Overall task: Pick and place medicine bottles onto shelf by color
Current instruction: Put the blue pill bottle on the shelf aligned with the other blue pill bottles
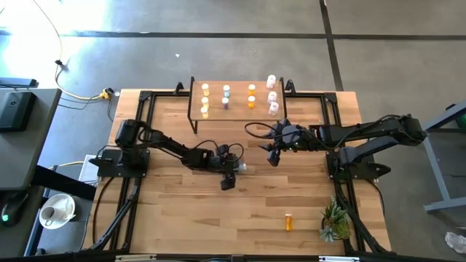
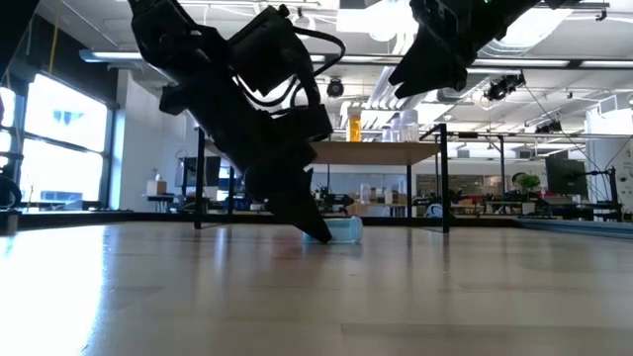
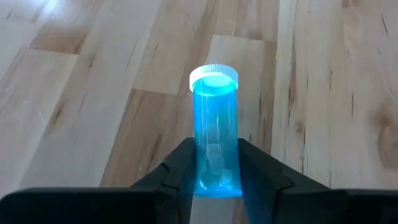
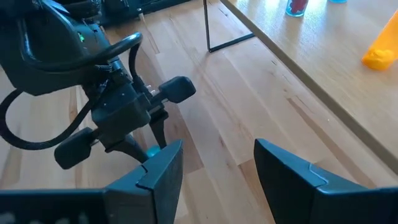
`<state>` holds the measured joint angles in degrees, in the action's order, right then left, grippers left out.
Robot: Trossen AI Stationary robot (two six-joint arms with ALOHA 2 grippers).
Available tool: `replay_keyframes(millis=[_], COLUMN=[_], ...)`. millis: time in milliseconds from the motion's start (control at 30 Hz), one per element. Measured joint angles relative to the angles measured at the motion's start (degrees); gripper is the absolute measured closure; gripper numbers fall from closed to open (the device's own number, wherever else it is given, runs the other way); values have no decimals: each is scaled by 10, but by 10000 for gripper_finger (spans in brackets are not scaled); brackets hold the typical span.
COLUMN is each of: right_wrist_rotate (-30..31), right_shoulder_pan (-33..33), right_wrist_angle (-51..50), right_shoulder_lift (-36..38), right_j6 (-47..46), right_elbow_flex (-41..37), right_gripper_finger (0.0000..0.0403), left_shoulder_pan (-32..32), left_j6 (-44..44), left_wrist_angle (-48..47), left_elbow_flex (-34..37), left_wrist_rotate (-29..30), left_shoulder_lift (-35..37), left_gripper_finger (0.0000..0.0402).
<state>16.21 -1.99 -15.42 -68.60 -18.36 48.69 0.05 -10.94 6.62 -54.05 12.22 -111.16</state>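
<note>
— Which arm has the job right now?

— The left one. Its pincer (image 1: pixel 234 169) is down at the middle of the table (image 1: pixel 182 218), pinching a light blue bottle (image 3: pixel 216 149) that lies on its side on the wood. From the wrist camera the fingers (image 3: pixel 177 171) press on both flanks of its lower end, white cap pointing away from them.

— So it's the pick step?

— I'd say so: gripped, but in the low view the bottle (image 2: pixel 343 228) looks to rest on the boards, not lifted.

— And the right arm?

— It hangs above the table just in front of the shelf (image 1: pixel 237 89), its pincer (image 1: pixel 274 155) spread and holding nothing.

— What's on the shelf already?

— Bottles standing in short rows: yellowish at one end, pale blue next, orange, then pink at the far end. One more orange bottle (image 1: pixel 289 222) lies well apart near the front edge, beside a small plant (image 1: pixel 335 222).

— What comes next, in your view?

— Lift clear, turn the bottle upright, carry it to the shelf and set it beside the pale blue ones (image 1: pixel 226 96). That gap is tight, so the approach must be careful not to topple neighbours, and the right arm sits near the path.
</note>
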Motion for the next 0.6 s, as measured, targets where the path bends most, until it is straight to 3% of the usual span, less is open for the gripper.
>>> replay_keyframes(millis=[200,367,600], right_wrist_rotate=[-1,-1,-32], right_shoulder_pan=[0,0,0], right_wrist_angle=[4,34,132], right_shoulder_lift=[0,0,-4], right_j6=[-11,-6,49], right_elbow_flex=[0,0,0], right_gripper_finger=[214,214,214], left_shoulder_pan=[10,24,29], left_j6=[15,2,-24], left_wrist_angle=[-2,43,232], left_elbow_flex=[36,117,254], left_wrist_rotate=[-27,-25,-30], left_shoulder_lift=[50,133,239], left_gripper_finger=[317,316,315])
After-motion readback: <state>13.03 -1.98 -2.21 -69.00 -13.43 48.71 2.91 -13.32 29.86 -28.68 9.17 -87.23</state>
